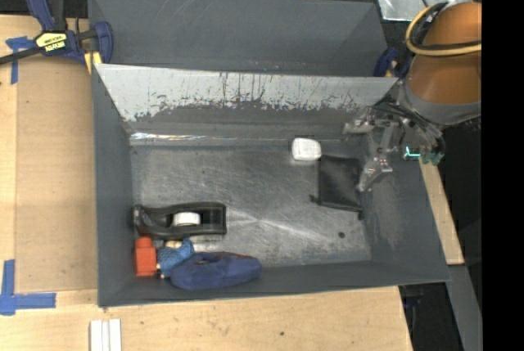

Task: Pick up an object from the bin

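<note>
Gripper (372,171): 3 o'clock of the bin (246,34), above black flat piece's 3 o'clock edge
Grip: cannot tell
Black flat piece (337,182): floor, 3 o'clock
White block (306,150): its 11 o'clock

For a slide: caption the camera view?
Arm over black pad, right; white block beside; tape dispenser, blue cloth bottom-left.

A smooth, rounded orange cover (449,55) is enclosing the robot's wrist, glossy and dome-shaped, with a dark band (426,24) curving across its upper part. Beneath it, a gripper (370,169) of bare silvery-grey metal is showing thin struts and small brackets. A small teal mark (407,151) is glowing on the dark housing (430,146) beside it.
</note>
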`<state>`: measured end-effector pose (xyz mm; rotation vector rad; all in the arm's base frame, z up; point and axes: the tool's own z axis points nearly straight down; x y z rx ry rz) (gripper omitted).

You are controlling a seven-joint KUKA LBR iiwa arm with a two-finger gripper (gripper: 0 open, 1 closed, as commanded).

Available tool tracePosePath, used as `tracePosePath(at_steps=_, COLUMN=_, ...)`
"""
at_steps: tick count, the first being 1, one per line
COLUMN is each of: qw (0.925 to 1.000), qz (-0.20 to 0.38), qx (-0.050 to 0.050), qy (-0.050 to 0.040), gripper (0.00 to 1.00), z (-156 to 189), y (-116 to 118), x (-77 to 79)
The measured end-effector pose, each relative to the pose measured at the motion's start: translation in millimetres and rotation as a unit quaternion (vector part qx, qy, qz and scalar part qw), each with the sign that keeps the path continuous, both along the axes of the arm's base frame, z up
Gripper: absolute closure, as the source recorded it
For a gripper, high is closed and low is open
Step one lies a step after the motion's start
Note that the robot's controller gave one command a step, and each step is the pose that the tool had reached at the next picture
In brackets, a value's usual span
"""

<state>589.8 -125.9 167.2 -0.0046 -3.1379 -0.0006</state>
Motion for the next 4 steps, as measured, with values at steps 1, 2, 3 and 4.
tracePosePath(at_steps=1, qw=0.9999, qz=0.015, qx=0.0, qy=-0.005, gripper=0.0, z=-96, y=-30, x=14.2)
tracePosePath(at_steps=2, qw=0.9878, qz=0.155, qx=-0.001, qy=-0.0066, gripper=0.0, z=-36, y=-5, x=17.9)
tracePosePath(at_steps=3, qw=0.9274, qz=0.374, qx=0.01, qy=-0.005, gripper=0.0, z=-92, y=-17, x=26.3)
tracePosePath(at_steps=4, qw=0.9269, qz=0.375, qx=-0.001, qy=-0.0132, gripper=1.0, z=-89, y=-24, x=30.3)
